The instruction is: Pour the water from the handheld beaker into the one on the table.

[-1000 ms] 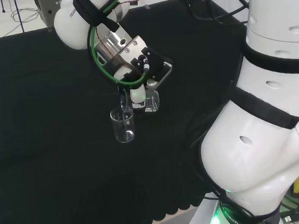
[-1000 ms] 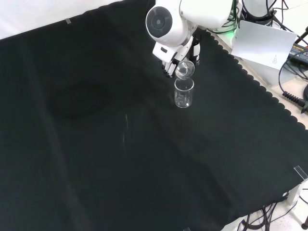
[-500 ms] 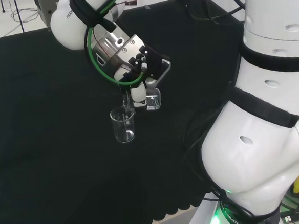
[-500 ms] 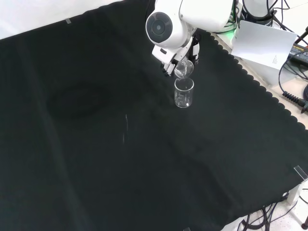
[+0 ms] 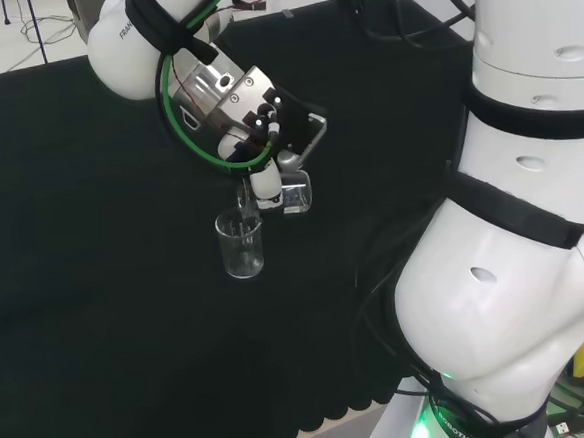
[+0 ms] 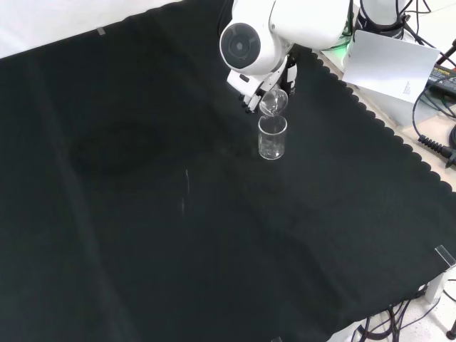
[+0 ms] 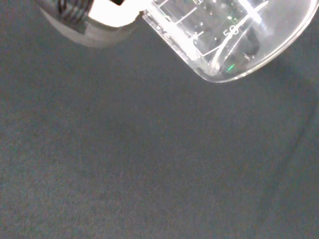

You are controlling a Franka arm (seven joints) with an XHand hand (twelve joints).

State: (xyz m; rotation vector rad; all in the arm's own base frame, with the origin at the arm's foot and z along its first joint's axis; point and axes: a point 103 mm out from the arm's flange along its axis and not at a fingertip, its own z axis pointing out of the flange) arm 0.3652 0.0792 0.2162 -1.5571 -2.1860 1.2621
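In the head view my hand (image 5: 262,131) holds a small clear beaker (image 5: 292,192), tipped on its side with its spout over a clear beaker (image 5: 241,245) that stands upright on the black cloth. A thin stream runs from the spout into it. The front view shows the tipped beaker (image 6: 273,104) right above the standing beaker (image 6: 272,137), with my hand (image 6: 253,92) behind them under a white link. Close up in the wrist view, the held beaker (image 7: 234,35) shows printed marks beside a white finger (image 7: 94,20).
The arm's white links (image 5: 532,212) take up the right of the head view. The cloth's scalloped edge (image 6: 385,132) runs down the right of the front view, with a white sheet (image 6: 388,68) and cables beyond it.
The wrist has shifted slightly left in the head view, with the held beaker almost where it was. The standing beaker has not moved.
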